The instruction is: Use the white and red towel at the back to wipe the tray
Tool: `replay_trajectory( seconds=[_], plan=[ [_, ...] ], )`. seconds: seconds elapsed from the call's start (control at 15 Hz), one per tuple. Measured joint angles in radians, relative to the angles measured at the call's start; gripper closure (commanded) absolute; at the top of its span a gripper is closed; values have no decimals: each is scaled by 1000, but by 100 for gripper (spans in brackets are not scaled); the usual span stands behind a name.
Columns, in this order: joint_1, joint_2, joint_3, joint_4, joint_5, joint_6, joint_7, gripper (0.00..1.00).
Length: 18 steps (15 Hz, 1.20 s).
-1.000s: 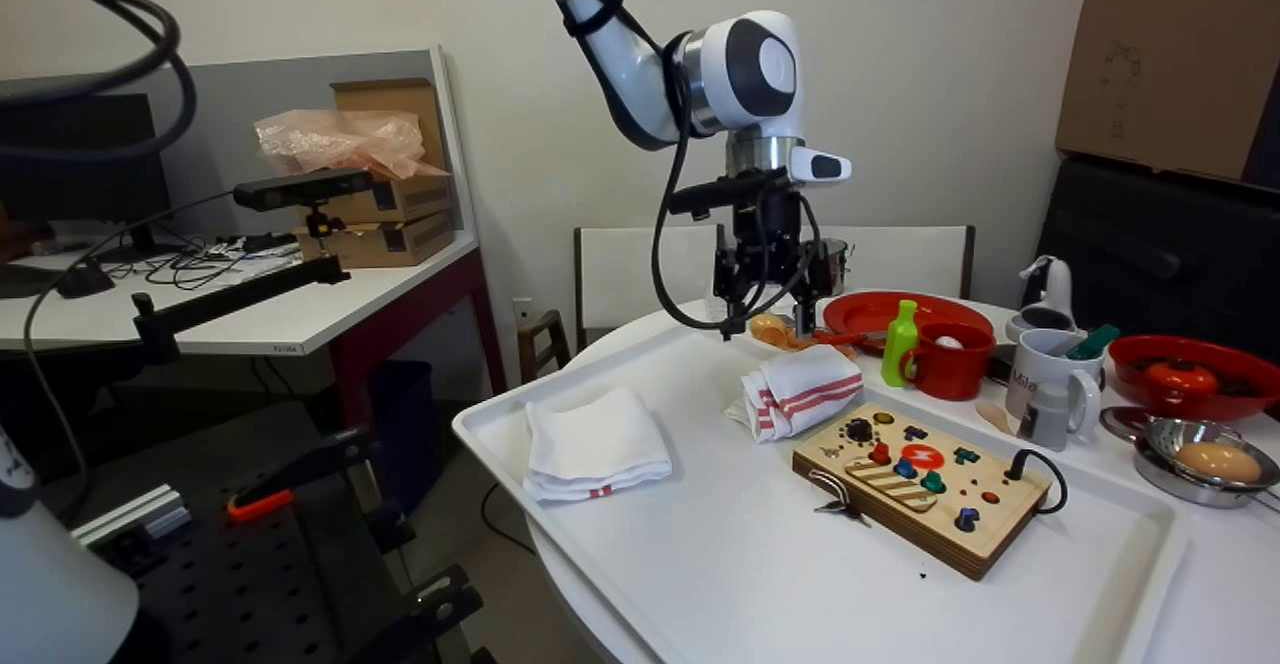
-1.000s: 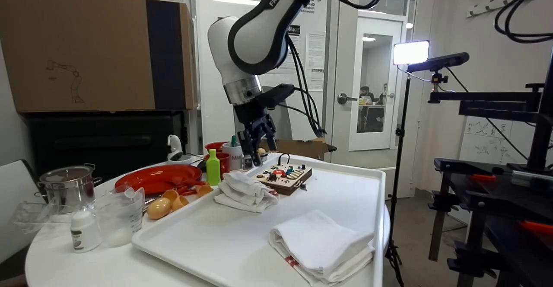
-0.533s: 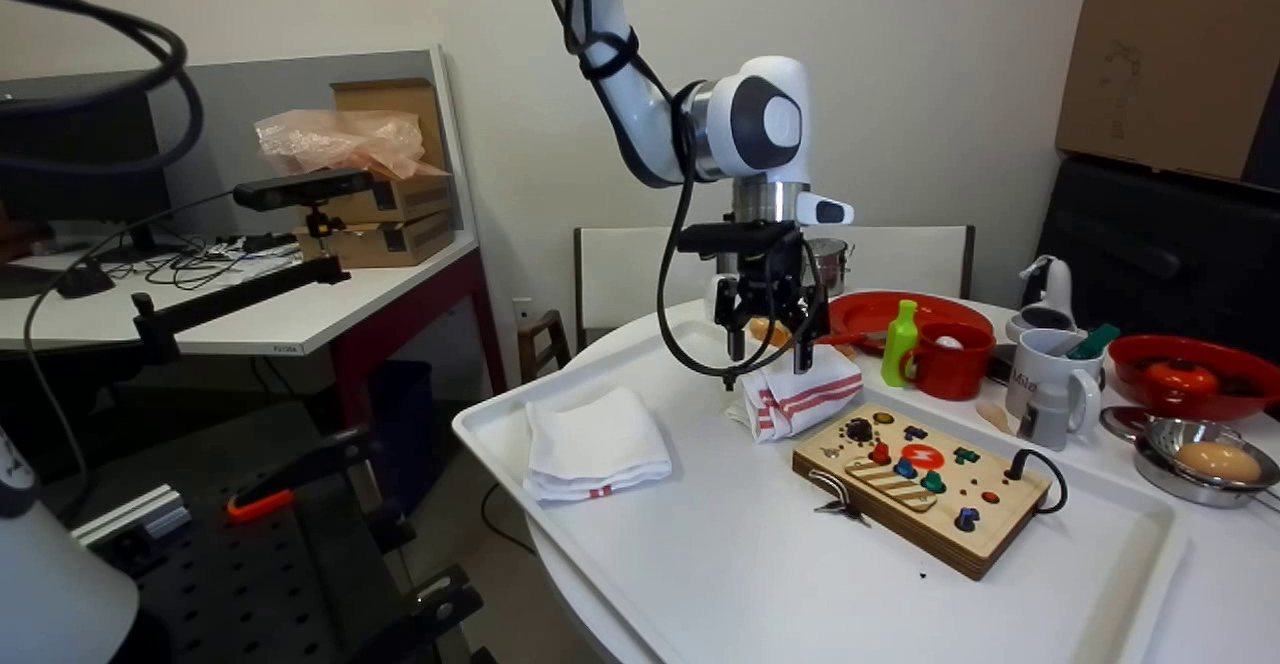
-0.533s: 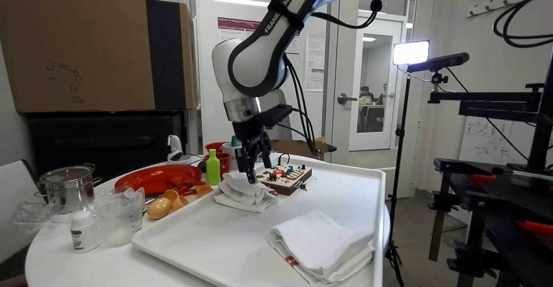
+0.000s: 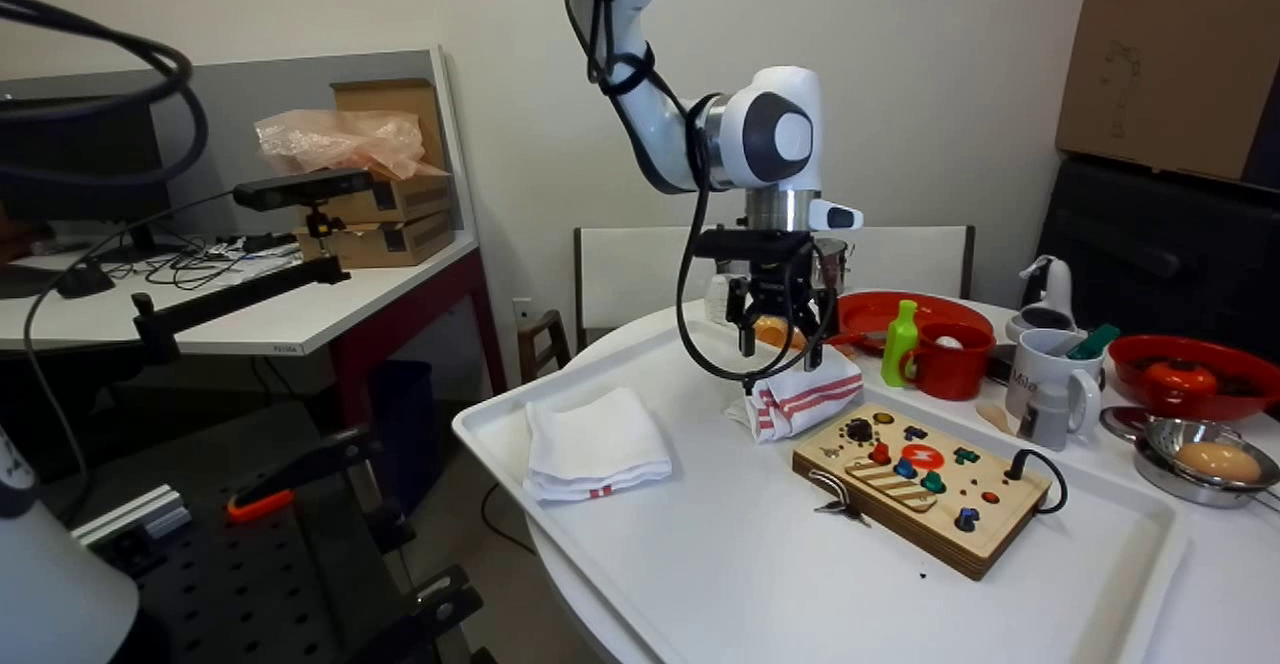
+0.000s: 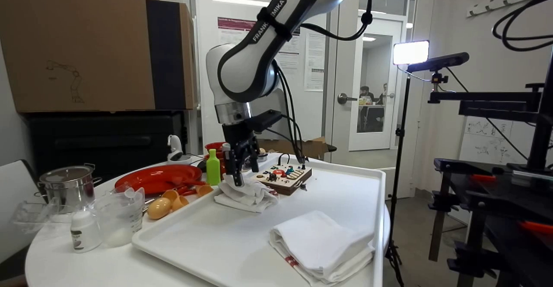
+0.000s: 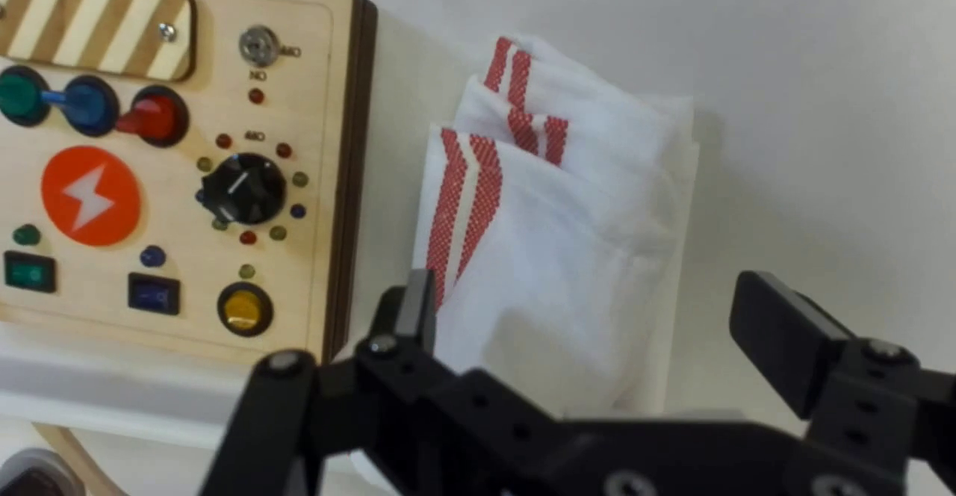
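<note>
Hand (image 7: 586, 298): fingers spread wide apart, nothing clamped; in both exterior views it hangs over the striped towel (image 5: 808, 402).
Striped towel: folded on the tray (image 5: 740, 554), below the hand and, in the wrist view, between its two fingers; the near end is hidden behind the hand. Whether a fingertip touches it cannot be told.
Towel's long axis: seems to run up the wrist view, away from the hand, roughly square to the line across the fingers, so closing should squeeze the narrower width.
Button board (image 7: 172, 182): just beside the towel, on the red-striped side, a narrow strip of tray between them.
Board-side finger (image 7: 415, 313): overlaps the striped edge in the wrist view; likely the critical one, as it may land on the towel or catch the board rather than drop into that strip.
Far finger (image 7: 788, 343): over bare tray, clear of the towel.
White cloth (image 5: 598, 444): on the tray, well apart from the hand; not the one called for.
Wiping: seemingly not begun. The step in hand appears to be lining up the grasp; the next move probably calls for a small shift towards the board, then straight down.
</note>
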Motion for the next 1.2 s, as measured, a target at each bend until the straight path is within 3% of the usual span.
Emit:
replay_trajectory(
  seconds=[0.8,0.87,0.93,1.07,1.13,1.2],
  plan=[
    [0,157,0,168,0,-51,-41,0],
    [1,165,0,182,0,-62,-41,6],
    [1,173,0,196,0,-75,-41,1],
    [3,187,0,219,0,-96,-41,8],
    [4,194,0,228,0,-105,-42,29],
    [5,201,0,236,0,-113,-43,35]
  ],
)
